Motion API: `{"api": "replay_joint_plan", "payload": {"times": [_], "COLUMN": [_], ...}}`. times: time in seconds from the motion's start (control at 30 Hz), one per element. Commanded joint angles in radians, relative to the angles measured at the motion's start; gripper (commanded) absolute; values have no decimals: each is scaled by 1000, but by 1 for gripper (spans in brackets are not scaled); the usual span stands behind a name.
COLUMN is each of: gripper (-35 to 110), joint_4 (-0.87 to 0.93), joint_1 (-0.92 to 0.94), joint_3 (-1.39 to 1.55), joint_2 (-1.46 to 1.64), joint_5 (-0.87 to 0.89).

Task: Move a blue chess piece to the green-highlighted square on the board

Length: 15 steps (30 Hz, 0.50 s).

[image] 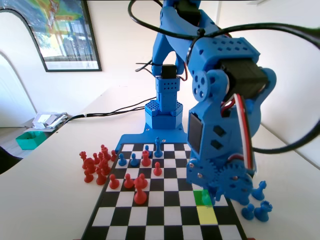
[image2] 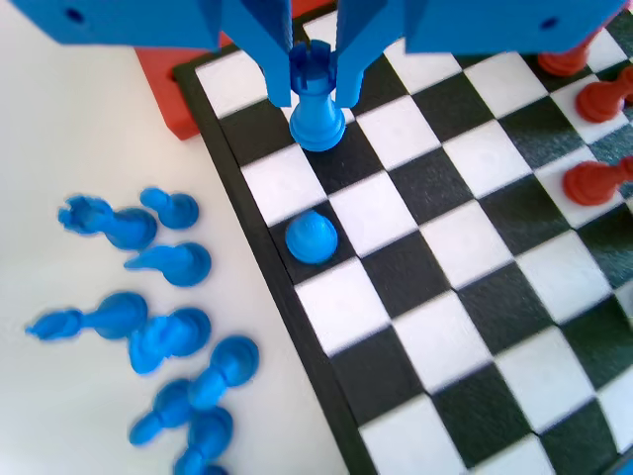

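Wrist view: my gripper (image2: pixel 316 84) clamps a notched blue piece (image2: pixel 316 109) at top centre; the blue chess piece (image2: pixel 312 237) just below risks a knock.

Gripper (image2: pixel 316 84) at board (image2: pixel 465 327) edge column, wrist view.
Notched piece (image2: pixel 316 104) sits between its jaws; pawn (image2: pixel 312 237) two squares nearer the camera, same column. Captured pieces (image2: pixel 148 327) lie off-board, left of that edge.

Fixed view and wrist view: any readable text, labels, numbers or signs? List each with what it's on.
None can be read.
The framed colourful poster on the wall: print too blurred to tell if it has words.
The black-and-white checkered board: no coordinates or marks on its border.
The blue plastic arm's gripper and the blue pieces: no lettering.
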Motion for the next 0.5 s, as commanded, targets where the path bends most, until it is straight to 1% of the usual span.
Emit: {"api": "replay_joint_plan", "payload": {"times": [0.0,0.47], "gripper": [1,1], "joint_4": [-14,-69], "joint_1": [-17,-11], "joint_3": [40,121], "joint_2": [146,153], "joint_5": [-25,-52]}}
